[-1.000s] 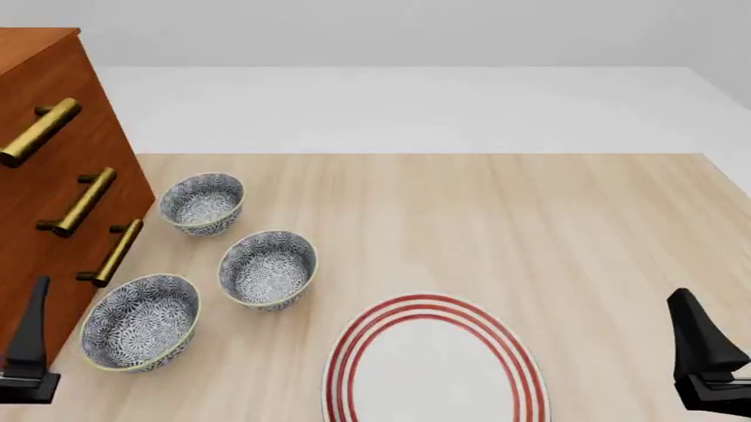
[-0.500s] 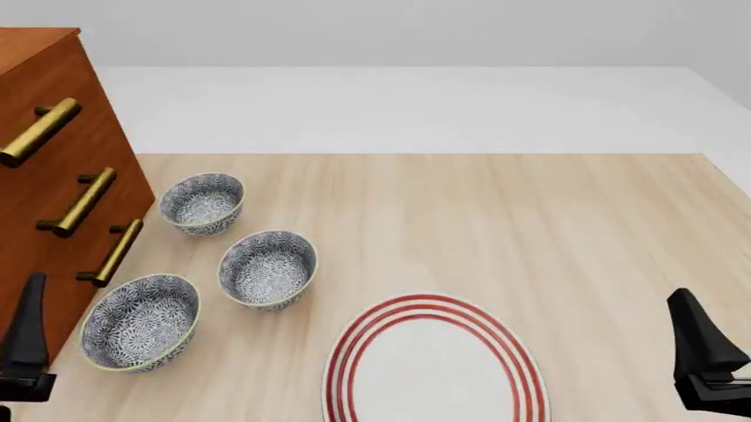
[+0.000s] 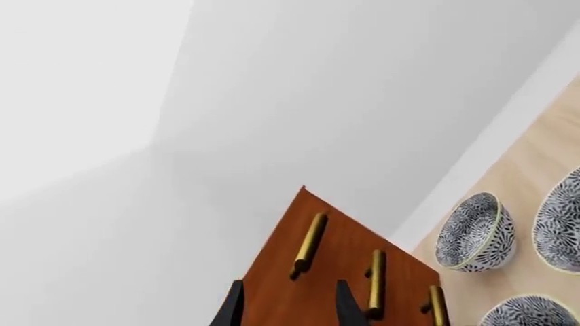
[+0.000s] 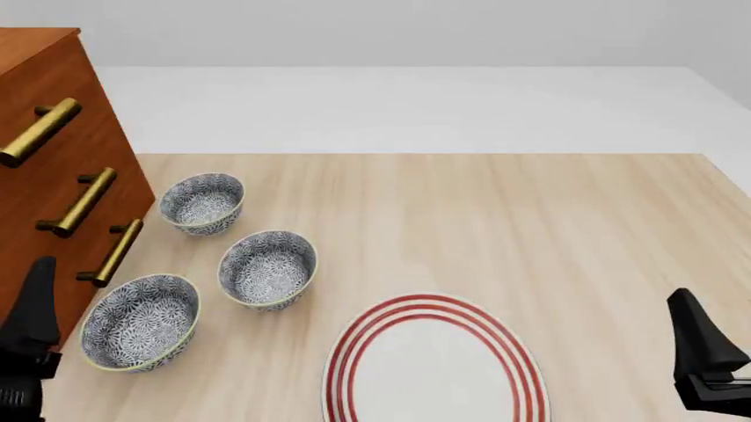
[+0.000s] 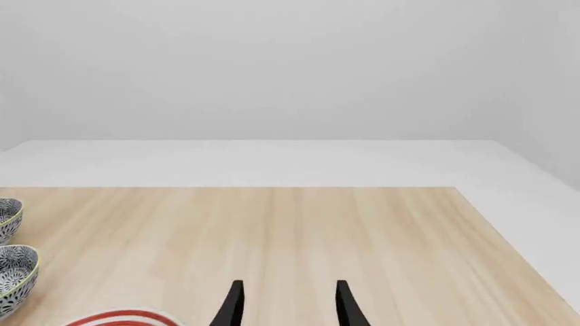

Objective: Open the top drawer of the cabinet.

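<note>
The cabinet (image 4: 41, 207) is a tall reddish-brown chest at the table's left edge. It also shows in the left wrist view (image 3: 340, 261). The top drawer (image 4: 73, 92) looks shut, and its brass bar handle (image 4: 40, 132) is the uppermost of three. That handle also shows in the left wrist view (image 3: 309, 244). My left gripper (image 4: 35, 308) is open and empty, low in front of the cabinet, well below the top handle. Its fingers (image 3: 344, 302) point up at the cabinet front. My right gripper (image 4: 701, 338) is open and empty at the near right, also seen in the right wrist view (image 5: 287, 302).
Three patterned bowls stand right of the cabinet: one far (image 4: 203, 202), one middle (image 4: 267, 268), one near (image 4: 141, 321) beside my left gripper. A white plate with red rings (image 4: 434, 365) lies at the near centre. The two lower drawer handles (image 4: 84, 200) stick out.
My left gripper has risen slightly and shifted a little beside the cabinet. The right gripper, drawers, bowls and plate have not moved.
</note>
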Robot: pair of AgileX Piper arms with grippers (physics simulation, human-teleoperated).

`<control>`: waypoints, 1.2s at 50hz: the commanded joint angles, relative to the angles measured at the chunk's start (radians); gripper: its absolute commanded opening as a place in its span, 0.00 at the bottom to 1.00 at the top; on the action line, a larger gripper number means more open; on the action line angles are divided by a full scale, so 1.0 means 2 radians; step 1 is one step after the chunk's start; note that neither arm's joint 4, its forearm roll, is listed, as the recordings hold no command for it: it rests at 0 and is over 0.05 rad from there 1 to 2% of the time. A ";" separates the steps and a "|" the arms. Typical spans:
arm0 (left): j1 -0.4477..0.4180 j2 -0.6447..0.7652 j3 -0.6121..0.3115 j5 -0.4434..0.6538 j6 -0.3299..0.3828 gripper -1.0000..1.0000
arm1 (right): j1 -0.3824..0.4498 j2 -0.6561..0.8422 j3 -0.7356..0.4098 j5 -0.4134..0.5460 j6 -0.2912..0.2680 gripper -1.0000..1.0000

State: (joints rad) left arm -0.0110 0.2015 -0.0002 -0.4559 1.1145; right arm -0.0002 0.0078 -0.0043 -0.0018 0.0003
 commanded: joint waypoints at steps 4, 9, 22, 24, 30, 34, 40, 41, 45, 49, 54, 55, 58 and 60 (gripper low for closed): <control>0.000 0.145 0.000 -0.134 0.058 1.00 | 0.000 0.000 0.000 0.000 0.000 1.00; 0.007 0.238 0.000 -0.230 0.069 1.00 | 0.000 0.000 0.000 0.000 0.000 1.00; 0.022 0.400 0.000 -0.382 0.106 1.00 | 0.000 0.000 0.000 0.000 0.000 1.00; 0.023 0.402 0.000 -0.382 0.111 1.00 | 0.000 0.000 0.000 0.000 0.000 1.00; 0.026 0.409 0.000 -0.382 0.121 1.00 | 0.000 0.000 0.000 0.000 0.000 1.00; 0.031 0.410 0.000 -0.382 0.131 1.00 | 0.000 0.000 0.000 0.000 0.000 1.00; 0.039 0.410 0.000 -0.382 0.146 1.00 | 0.000 0.000 0.000 0.000 0.000 1.00; 0.040 0.410 0.000 -0.382 0.148 1.00 | 0.000 0.000 0.000 0.000 0.000 1.00; 0.046 0.409 0.000 -0.382 0.149 1.00 | 0.000 0.000 0.000 0.000 0.000 1.00; 0.061 0.404 -0.002 -0.382 0.146 1.00 | 0.000 0.000 0.000 0.000 0.000 1.00; 0.066 0.409 -0.008 -0.382 0.151 1.00 | 0.000 0.000 0.000 0.000 0.000 1.00; 0.067 0.410 -0.010 -0.382 0.151 1.00 | 0.000 0.000 0.000 0.000 0.000 1.00; 0.073 0.417 -0.018 -0.382 0.150 1.00 | 0.000 0.000 0.000 0.000 0.000 1.00; 0.074 0.421 -0.021 -0.382 0.149 1.00 | 0.000 0.000 0.000 0.000 0.000 1.00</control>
State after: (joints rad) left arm 0.1084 1.0198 -0.0175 -1.2158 1.4061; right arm -0.0002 0.0077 -0.0043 -0.0019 0.0003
